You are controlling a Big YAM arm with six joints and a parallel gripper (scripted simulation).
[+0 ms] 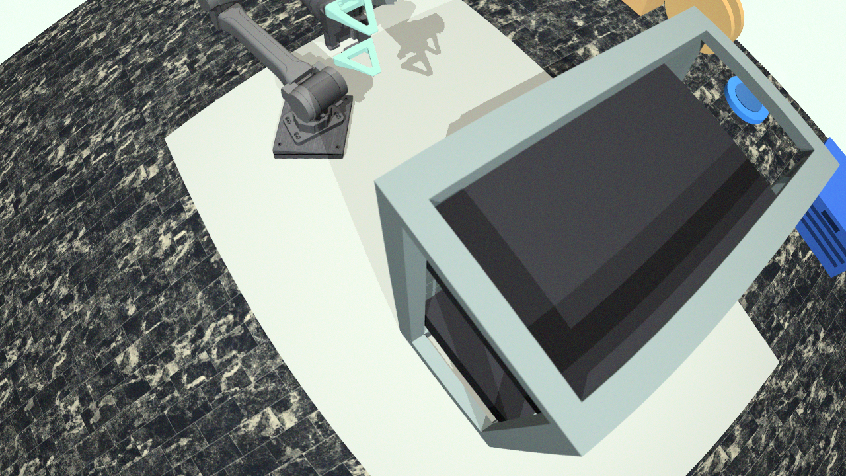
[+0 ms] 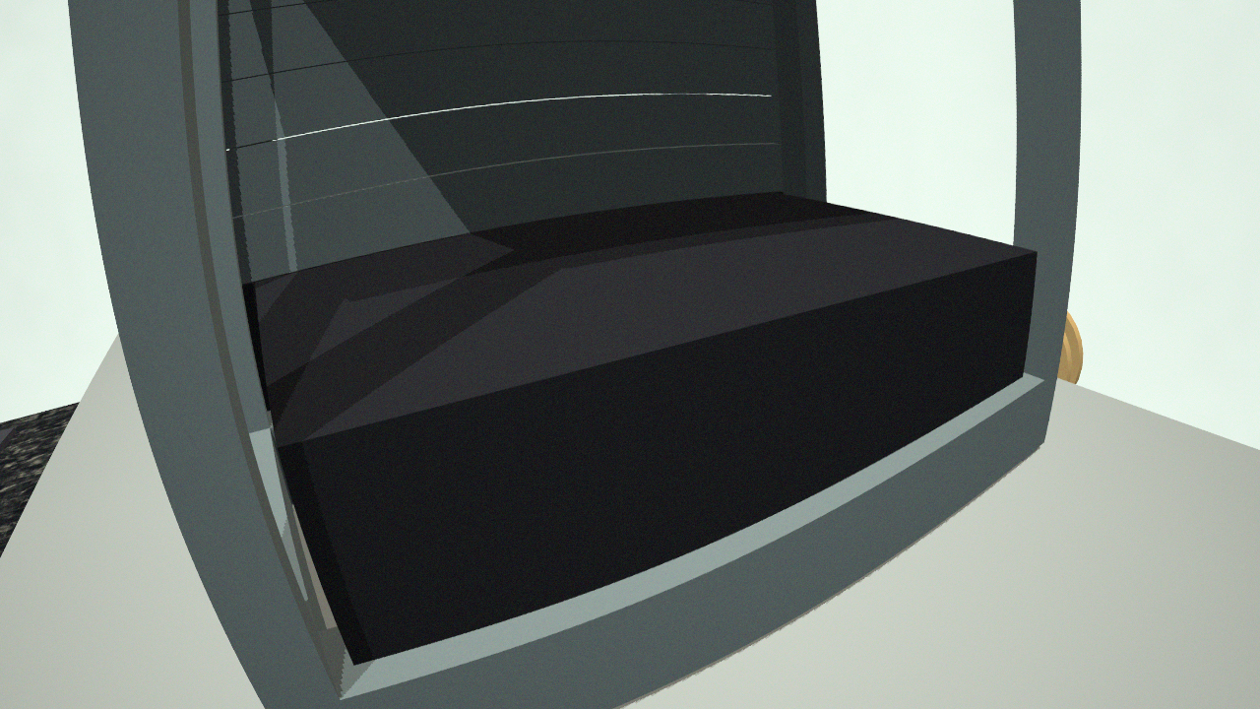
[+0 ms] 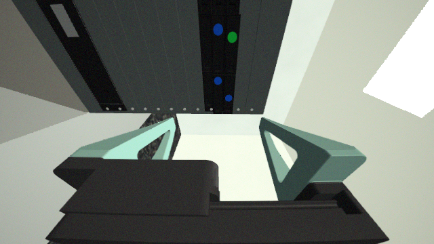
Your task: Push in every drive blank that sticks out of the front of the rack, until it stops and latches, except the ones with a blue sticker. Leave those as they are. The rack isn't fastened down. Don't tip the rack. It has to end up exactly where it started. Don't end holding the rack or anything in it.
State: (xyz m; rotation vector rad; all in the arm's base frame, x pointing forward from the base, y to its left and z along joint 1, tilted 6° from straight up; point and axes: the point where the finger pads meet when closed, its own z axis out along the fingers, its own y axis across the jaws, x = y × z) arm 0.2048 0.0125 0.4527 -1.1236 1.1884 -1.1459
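We see the rack (image 1: 408, 237) standing on the pale table (image 1: 266, 248), a tall grey-green frame filled with dark panels, its long axis upright, one face turned toward the arm's base plate (image 1: 283, 151). Through the wrist camera that face shows a dark column carrying three blue stickers (image 3: 218, 29) and one green dot (image 3: 232, 36); which blanks protrude we cannot tell. Our gripper (image 1: 355, 35) hovers well apart from the rack, jaws spread wide and holding nothing.

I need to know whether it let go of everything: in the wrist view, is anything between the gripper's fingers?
No: the gripper is wide open, with only pale table surface showing between its teal fingers.
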